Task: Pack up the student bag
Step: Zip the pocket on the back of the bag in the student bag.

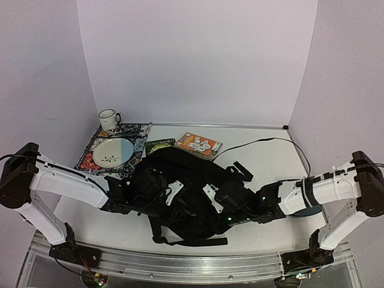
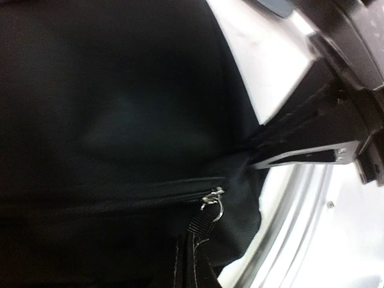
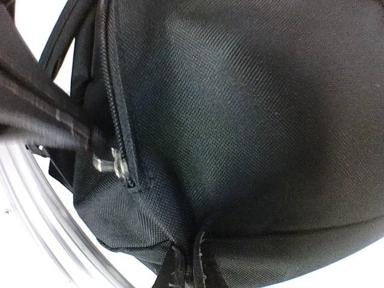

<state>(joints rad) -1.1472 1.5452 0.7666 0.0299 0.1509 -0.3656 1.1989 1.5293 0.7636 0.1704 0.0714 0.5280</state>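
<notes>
While a white mug point(image 1: 108, 119) and a plate point(image 1: 113, 151) on a patterned mat point(image 1: 137, 133) sit at the far left, the student bag point(image 1: 180, 163) lies in the middle of the table point(image 1: 270, 168), between the arms. The left gripper point(image 2: 192, 267) is pinched together on the bag's zip-pull strap point(image 2: 195, 231). The right gripper point(image 3: 187, 270) is clamped on a fold of the bag's fabric.

- The bag point(image 1: 180, 180) lay in the middle of the table point(image 1: 264, 165), between the two arms.
- A placemat point(image 1: 135, 135) lay behind it to the left, with a plate point(image 1: 113, 151) on it.
- A mug point(image 1: 108, 119) stood at the placemat's far corner.
- A packet point(image 1: 159, 146) and a box point(image 1: 198, 144) lay side by side just behind the bag, the packet on the left.
- A cable point(image 1: 282, 140) ran across the table's far right.
</notes>
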